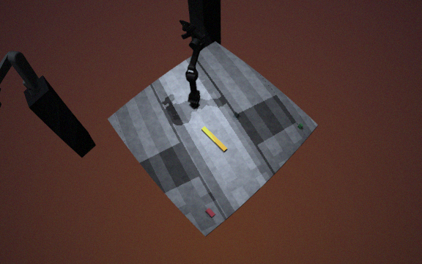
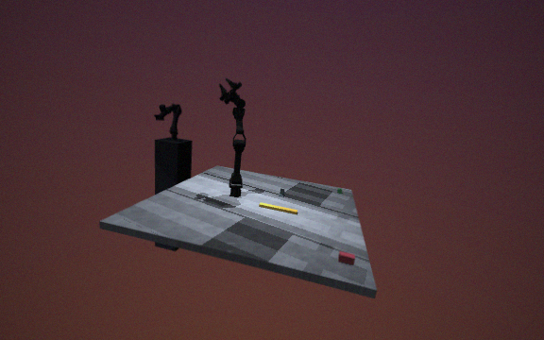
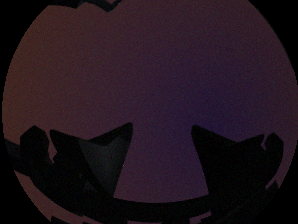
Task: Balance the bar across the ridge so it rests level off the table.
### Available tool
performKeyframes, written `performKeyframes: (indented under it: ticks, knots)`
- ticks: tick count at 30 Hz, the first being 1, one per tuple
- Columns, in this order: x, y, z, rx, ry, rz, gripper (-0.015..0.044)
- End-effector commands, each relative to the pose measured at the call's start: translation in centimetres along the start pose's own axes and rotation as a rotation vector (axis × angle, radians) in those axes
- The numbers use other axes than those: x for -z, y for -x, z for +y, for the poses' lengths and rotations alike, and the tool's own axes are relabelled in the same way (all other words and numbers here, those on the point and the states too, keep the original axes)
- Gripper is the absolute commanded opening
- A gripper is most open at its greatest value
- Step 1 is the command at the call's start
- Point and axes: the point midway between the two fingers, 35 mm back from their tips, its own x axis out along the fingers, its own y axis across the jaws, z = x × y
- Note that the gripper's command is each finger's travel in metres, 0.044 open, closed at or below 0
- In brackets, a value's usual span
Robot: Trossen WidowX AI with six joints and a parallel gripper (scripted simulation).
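Observation:
The yellow bar (image 1: 214, 138) (image 2: 278, 208) lies lengthwise near the middle of the table (image 1: 233, 194) (image 2: 159, 222). No ridge can be made out clearly under it, and whether the bar's ends clear the table is too small to tell. My gripper (image 1: 182, 29) (image 2: 224, 82) (image 3: 163, 128) is raised high above the table's back part, well away from the bar and pointing away from it. In the wrist view its two dark fingers stand apart with nothing between them, so it is open and empty.
A small grey-green object (image 1: 237, 114) (image 2: 281, 193) stands behind the bar. A red block (image 1: 210, 213) (image 2: 347, 258) lies near the front corner, and a small green object (image 1: 300, 126) (image 2: 339, 191) near the right corner. A second arm on a dark pedestal (image 1: 61, 117) (image 2: 168, 165) stands off the table.

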Motion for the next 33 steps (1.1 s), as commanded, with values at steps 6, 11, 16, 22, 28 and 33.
performKeyframes:
  ticks: [6,11,16,22,28,33]
  knots:
    - [5.6,3.0,1.7,-0.081,-0.029,0.202,0.0315]
    - [8.3,5.0,1.8,-0.095,0.006,0.305,0.0315]
    - [11.1,7.4,1.9,-0.116,0.02,0.419,0.0315]
    - [13.5,10.0,1.5,-0.107,-0.025,0.536,0.0315]
    - [16.7,13.8,1.3,-0.123,-0.045,0.692,0.0315]
    - [18.7,17.2,0.6,-0.128,-0.036,0.813,0.0315]
